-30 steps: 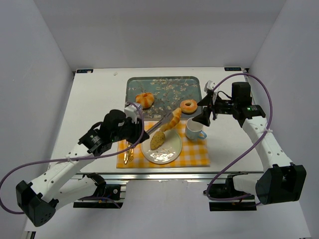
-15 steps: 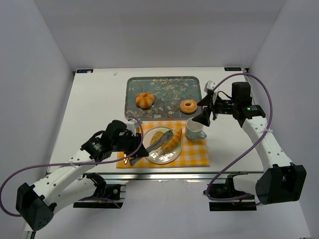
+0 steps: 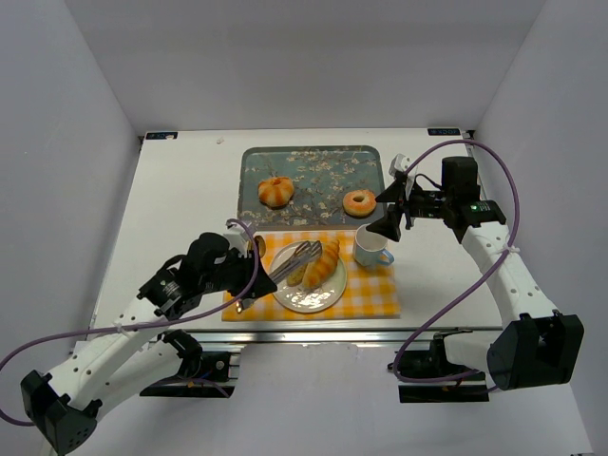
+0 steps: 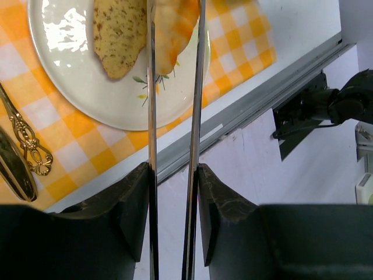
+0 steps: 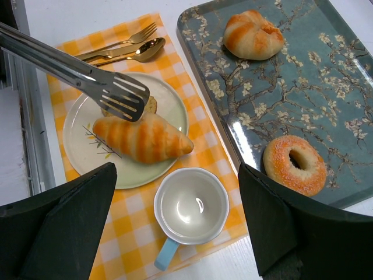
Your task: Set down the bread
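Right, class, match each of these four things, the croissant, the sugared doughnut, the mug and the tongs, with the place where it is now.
Things:
1 croissant
2 sugared doughnut
3 mug
4 tongs

Places:
A on the floral tray
B in the left end effector
C on the white plate
D on the checked cloth, beside the plate

Pairs: 1-C, 2-A, 3-D, 4-B
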{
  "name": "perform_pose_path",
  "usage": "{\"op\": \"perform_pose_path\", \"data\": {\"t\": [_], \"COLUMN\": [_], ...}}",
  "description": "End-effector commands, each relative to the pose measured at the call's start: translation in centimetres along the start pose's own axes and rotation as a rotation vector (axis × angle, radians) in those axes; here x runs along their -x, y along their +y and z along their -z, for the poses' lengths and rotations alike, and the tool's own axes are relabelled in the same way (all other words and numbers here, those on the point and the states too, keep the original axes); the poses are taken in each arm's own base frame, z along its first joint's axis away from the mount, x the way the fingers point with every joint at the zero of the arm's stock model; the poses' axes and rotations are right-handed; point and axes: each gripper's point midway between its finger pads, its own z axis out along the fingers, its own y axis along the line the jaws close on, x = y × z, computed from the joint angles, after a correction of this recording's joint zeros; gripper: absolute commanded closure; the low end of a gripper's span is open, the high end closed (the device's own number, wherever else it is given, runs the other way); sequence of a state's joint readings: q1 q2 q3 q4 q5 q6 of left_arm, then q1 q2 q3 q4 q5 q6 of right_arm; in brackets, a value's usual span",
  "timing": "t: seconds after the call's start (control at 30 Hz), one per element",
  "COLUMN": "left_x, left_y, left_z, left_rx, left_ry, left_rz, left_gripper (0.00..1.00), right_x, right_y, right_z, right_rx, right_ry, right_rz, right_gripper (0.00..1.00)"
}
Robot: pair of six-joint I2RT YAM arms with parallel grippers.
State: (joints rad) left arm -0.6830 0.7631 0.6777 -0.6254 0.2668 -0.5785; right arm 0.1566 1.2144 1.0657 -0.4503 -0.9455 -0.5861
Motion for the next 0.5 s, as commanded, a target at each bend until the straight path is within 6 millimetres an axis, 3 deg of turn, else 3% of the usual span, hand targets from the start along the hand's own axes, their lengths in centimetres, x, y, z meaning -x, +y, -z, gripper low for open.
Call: {"op": "perform_pose_path", "data": {"t": [0.0, 0.13, 0.3, 0.43, 0.47], "left_x": [2.0, 2.5, 4.6, 7.4, 7.7], "left_y": [-1.0, -0.9, -1.2, -1.2, -0.9], "left_z": [1.0, 1.3, 2.2, 1.5, 0.3], "left_rx": [-0.006, 0.012, 0.044, 0.079, 0.094], "left_ry": [-0.073, -0.090, -0.159, -0.239, -0.220], "left_rz": [-0.009, -0.014, -0.034, -0.040, -0.034], "left_gripper": [0.53, 0.52, 0.52, 0.57, 0.60], "right_x": [0.5, 0.6, 0.6, 0.8, 0.8], "right_y": [0.3, 0.4, 0.4, 0.1, 0.0], "right_z": [0.2, 0.2, 0.3, 0.2, 0.2], "right_rx": [0.012, 0.014, 0.014, 0.003, 0.000], "right_ry": [-0.021, -0.024, -0.024, -0.025, -0.026], "right_rz": [0.015, 0.016, 0.018, 0.011, 0.009], "right_gripper": [0.11, 0.11, 0.11, 0.11, 0.11]}}
